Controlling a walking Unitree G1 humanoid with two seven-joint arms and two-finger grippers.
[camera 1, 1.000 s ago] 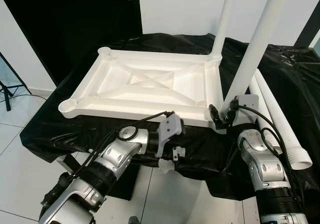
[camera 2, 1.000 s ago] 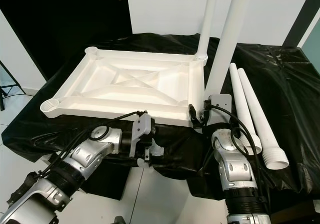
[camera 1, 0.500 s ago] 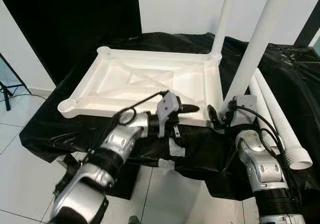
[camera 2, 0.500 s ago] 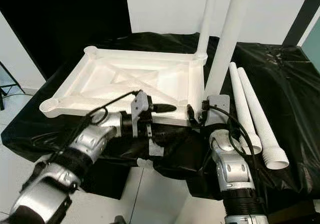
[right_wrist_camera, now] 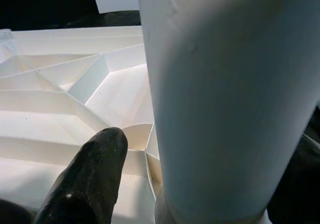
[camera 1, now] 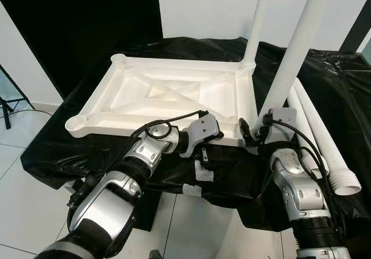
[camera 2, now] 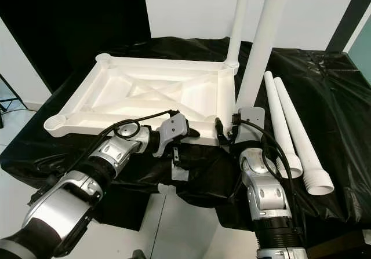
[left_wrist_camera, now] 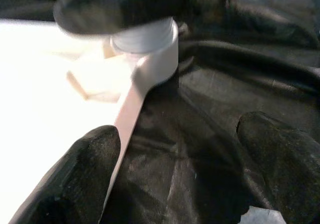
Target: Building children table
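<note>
Black cloth [camera 1: 324, 79] covers the work surface, with a white wall and a dark door behind. On the cloth lies the white tabletop [camera 1: 168, 99], upside down, its ribs and a central X brace facing up, with open sockets at its 7 and 11 o'clock corners.

One leg [camera 1: 261, 21] stands upright in the socket at the 1 o'clock corner. A second leg [camera 1: 293, 56] stands at the 5 o'clock corner, slightly tilted. My right gripper [camera 1: 255, 132] is at the foot of this second leg; in the right wrist view the leg [right_wrist_camera: 225, 98] stands to the right of one finger with a gap between them, so I am not clamped on it.

My left gripper [camera 1: 219, 136] is at the near edge of the tabletop, at 6 o'clock, just beside the same corner. In the left wrist view its fingers [left_wrist_camera: 80, 184] are spread apart with nothing between them, one over the white edge, one over the cloth; the corner socket [left_wrist_camera: 150, 53] lies ahead.

Two spare legs [camera 1: 324, 143] lie side by side on the cloth at 3 o'clock of the tabletop, threaded ends toward me.
</note>
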